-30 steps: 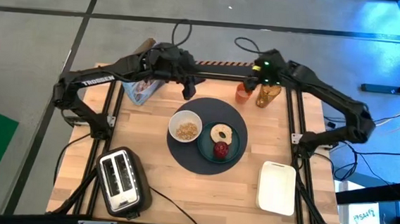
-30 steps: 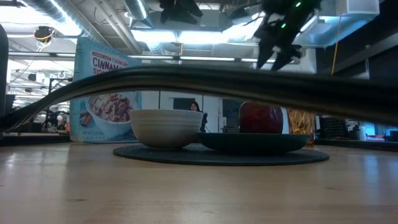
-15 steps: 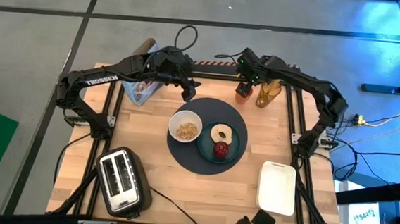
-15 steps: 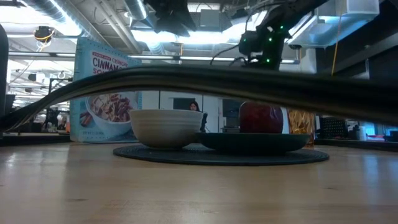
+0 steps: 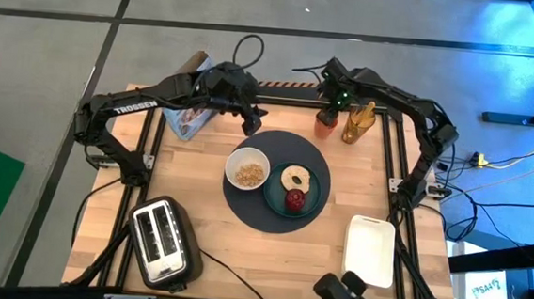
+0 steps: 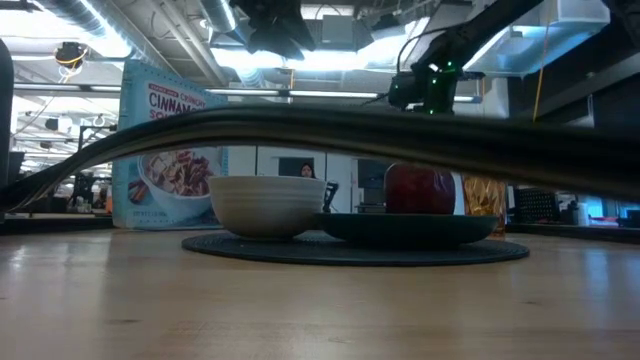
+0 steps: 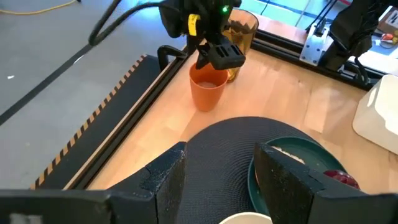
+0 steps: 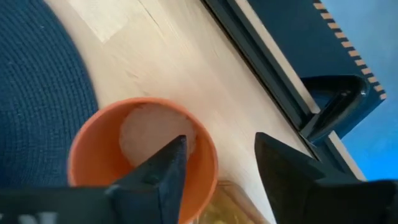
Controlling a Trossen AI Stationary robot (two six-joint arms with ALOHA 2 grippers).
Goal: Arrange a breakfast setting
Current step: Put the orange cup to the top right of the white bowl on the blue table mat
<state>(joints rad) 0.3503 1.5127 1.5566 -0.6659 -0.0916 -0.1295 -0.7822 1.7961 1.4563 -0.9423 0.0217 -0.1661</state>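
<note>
A dark round mat lies mid-table. On it stand a small white bowl of cereal and a teal plate with a pale bread ring and a red fruit. The small orange cup stands on the wood just beyond the mat's far edge. My right gripper is open just above the cup, one finger over its inside and one outside its far wall. My left gripper is open and empty above the mat's far left edge. No spoon shows.
An amber glass stands right beside the cup. A cereal box lies at the far left, a toaster at the near left, and a white tray at the near right. The black frame rail runs close behind the cup.
My right gripper has gone toward the table's left edge and down, from beside the amber glass to just above the orange cup. The cup has stayed where it was.
</note>
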